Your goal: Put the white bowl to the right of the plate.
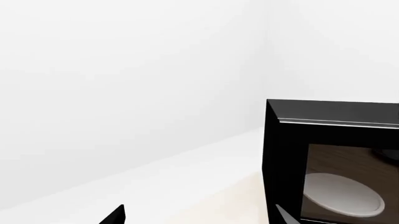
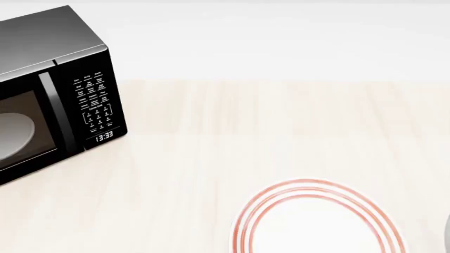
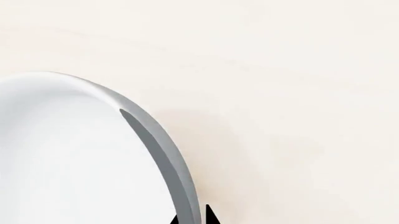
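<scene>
The white bowl (image 3: 68, 158) fills the near side of the right wrist view, resting on the pale wooden table. My right gripper (image 3: 193, 218) has one dark fingertip inside the bowl's rim and one outside, shut on the wall. The plate (image 2: 313, 219), white with red rings, lies at the front of the head view. A grey sliver at that view's right edge, probably the bowl (image 2: 448, 232), sits to the right of the plate. My left gripper (image 1: 198, 217) is open and empty, its tips wide apart, facing the microwave. Neither arm shows in the head view.
A black microwave (image 2: 49, 89) stands at the table's back left, with a pale turntable disc (image 1: 343, 196) behind its glass door. A white wall (image 2: 281, 37) runs behind the table.
</scene>
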You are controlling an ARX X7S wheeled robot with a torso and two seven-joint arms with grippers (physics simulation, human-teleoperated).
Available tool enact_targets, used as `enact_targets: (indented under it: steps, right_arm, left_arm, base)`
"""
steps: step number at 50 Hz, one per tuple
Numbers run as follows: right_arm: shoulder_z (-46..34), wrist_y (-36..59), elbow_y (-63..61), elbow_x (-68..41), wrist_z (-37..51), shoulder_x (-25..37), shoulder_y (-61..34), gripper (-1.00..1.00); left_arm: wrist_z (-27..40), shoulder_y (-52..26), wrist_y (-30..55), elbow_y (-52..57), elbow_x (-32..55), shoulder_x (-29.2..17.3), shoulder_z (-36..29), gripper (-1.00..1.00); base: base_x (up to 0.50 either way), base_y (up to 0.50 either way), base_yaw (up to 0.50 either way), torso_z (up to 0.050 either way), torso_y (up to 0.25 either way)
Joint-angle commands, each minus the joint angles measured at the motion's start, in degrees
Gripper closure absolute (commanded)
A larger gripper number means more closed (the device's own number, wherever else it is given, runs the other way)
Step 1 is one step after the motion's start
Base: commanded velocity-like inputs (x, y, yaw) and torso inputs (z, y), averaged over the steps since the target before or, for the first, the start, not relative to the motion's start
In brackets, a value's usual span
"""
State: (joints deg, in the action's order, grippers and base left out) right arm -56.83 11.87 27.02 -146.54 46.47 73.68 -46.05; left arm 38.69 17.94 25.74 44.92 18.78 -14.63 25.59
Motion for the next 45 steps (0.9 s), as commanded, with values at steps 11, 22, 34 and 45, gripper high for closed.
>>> enact_targets:
  steps: [11, 22, 34, 45]
  right_arm:
    - [0.2, 0.3, 3.3, 1.4, -2.0, -1.8, -0.3, 1.00]
    - [0.8, -1.6, 2.0, 2.6, -2.9, -1.4, -0.3, -1.00]
    - [1.1, -2.1, 0.9, 2.8, -2.9, -1.0, -0.2, -1.00]
    - [3.5, -26.4, -29.0, 10.4, 6.9, 14.2, 2.3, -1.00]
  left_arm:
    - [0.4, 0.3, -0.2, 0.2, 0.0, -0.3, -0.5, -1.00]
    - [0.5, 0.4, -0.4, 0.2, 0.2, -0.4, -0.5, -1.00]
    - [0.8, 0.4, -0.3, 0.2, 0.2, -0.6, -0.7, -1.00]
    - [0.8, 0.6, -0.5, 0.3, 0.2, -0.7, -1.1, -1.00]
  base:
    - [0.00, 0.00, 0.00, 0.000, 0.001]
    - [0.00, 0.00, 0.00, 0.000, 0.000]
    - [0.00, 0.00, 0.00, 0.000, 0.000]
    - [0.00, 0.00, 0.00, 0.000, 0.000]
